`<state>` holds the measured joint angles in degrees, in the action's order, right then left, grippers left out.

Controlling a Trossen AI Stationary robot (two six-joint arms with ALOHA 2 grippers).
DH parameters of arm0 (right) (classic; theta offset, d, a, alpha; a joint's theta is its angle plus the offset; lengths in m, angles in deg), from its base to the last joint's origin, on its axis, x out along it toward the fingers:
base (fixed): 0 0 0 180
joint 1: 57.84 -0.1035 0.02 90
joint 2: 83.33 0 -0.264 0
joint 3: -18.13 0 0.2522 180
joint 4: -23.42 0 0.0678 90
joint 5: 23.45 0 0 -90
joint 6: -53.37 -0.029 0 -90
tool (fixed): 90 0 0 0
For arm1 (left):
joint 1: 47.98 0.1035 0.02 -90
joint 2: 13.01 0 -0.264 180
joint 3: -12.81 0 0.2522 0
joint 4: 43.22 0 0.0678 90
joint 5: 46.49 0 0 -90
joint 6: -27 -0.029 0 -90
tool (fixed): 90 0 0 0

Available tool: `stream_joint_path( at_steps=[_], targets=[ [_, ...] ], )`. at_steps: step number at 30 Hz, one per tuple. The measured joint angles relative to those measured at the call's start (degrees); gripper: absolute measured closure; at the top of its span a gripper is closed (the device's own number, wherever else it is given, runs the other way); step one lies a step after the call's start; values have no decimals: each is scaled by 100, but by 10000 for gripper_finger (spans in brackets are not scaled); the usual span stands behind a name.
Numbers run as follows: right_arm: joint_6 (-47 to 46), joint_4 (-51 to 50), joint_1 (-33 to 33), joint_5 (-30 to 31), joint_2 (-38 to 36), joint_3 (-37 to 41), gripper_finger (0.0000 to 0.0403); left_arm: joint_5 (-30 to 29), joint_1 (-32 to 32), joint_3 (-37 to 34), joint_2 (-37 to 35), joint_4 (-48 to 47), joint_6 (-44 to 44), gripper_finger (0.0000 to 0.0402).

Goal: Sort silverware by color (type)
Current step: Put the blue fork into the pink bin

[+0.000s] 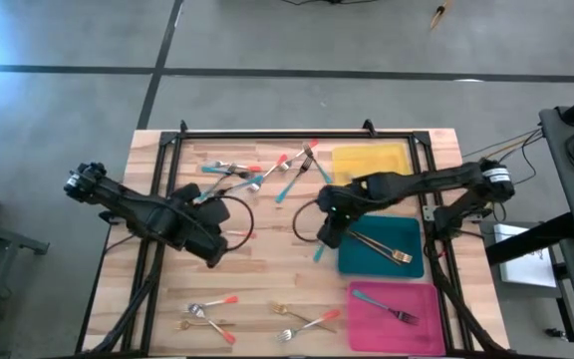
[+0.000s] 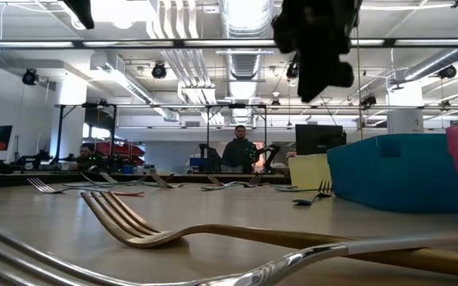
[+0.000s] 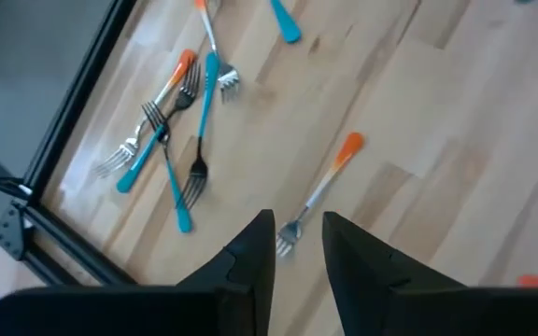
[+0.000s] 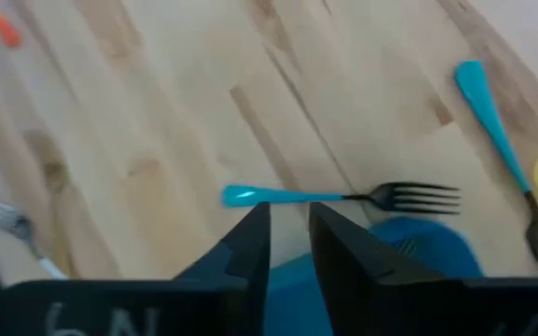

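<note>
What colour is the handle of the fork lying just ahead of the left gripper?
Orange fork, silver head; clearest in the left wrist view.

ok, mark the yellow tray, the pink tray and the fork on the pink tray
yellow tray point(image 1: 372, 160), high view, bare middle of its face
pink tray point(image 1: 372, 329), high view, bare lower part
fork point(image 1: 386, 308), high view, mid-length, where handle meets neck

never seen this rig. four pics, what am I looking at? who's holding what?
Two dark robot arms work at a wooden table. One picture looks straight down, one sits at tabletop height, and two come from cameras on the wrists. Forks with orange or teal handles, plus gold ones, lie scattered. Three trays sit at the right: yellow tray, teal tray, pink tray. The left gripper hovers open over an orange-handled fork. The right gripper hangs open above a teal-handled fork by the teal tray's edge. Neither holds anything.
</note>
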<state>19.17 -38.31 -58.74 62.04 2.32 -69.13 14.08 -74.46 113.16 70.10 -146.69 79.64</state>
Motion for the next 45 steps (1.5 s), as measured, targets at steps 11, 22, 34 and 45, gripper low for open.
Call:
stream_joint_path(
  at_steps=[11, 22, 34, 45],
  targets=[
    [3951, -84, -5, -452, 818, -11, 272, -32, -685, -11, -61, -34, 367, 325],
    [6111, -405, -136, 96, 1804, -212, 300, -141, -813, -70, -65, -31, 815, 325],
    [6082, -1174, -106, 255, 2185, -1546, 306, -35, -827, -447, -65, -32, 1410, 325],
    [4247, -1177, 606, 1205, 2739, -1713, 307, -9, -850, -455, -76, -31, 1408, 325]
  ],
)
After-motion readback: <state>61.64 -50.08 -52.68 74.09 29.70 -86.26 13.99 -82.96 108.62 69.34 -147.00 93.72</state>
